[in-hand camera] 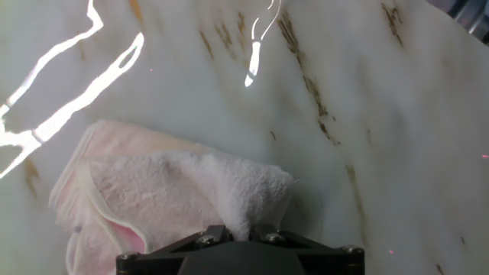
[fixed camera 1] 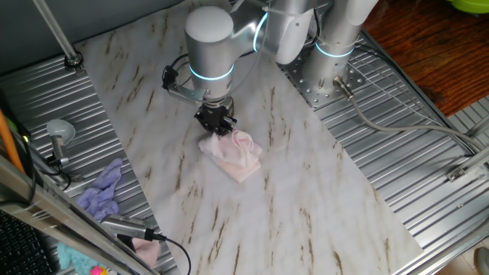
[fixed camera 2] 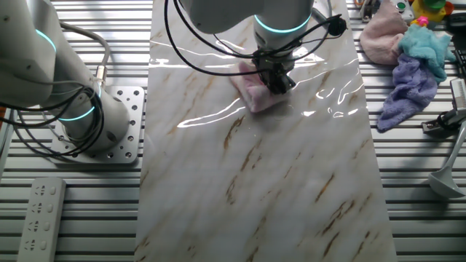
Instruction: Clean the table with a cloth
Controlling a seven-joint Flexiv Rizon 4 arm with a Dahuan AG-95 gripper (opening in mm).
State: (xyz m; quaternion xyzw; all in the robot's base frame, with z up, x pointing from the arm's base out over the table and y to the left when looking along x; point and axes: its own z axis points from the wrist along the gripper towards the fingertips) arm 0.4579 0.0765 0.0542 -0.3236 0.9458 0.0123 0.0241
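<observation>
Cloth (in-hand camera: 176, 191) lies bunched on the table (fixed camera 1: 306, 206) w/ one fold pinched in the gripper (fixed camera 1: 217, 124). Low grip prob. so it drags flat across the marble.

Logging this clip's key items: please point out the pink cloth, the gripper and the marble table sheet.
cloth (fixed camera 1: 238, 156): one fixed view, middle of the folded bundle.
gripper (fixed camera 1: 218, 122): one fixed view, fingertips pinching the cloth's near edge.
table (fixed camera 2: 291, 189): the other fixed view, bare streaked surface.
</observation>
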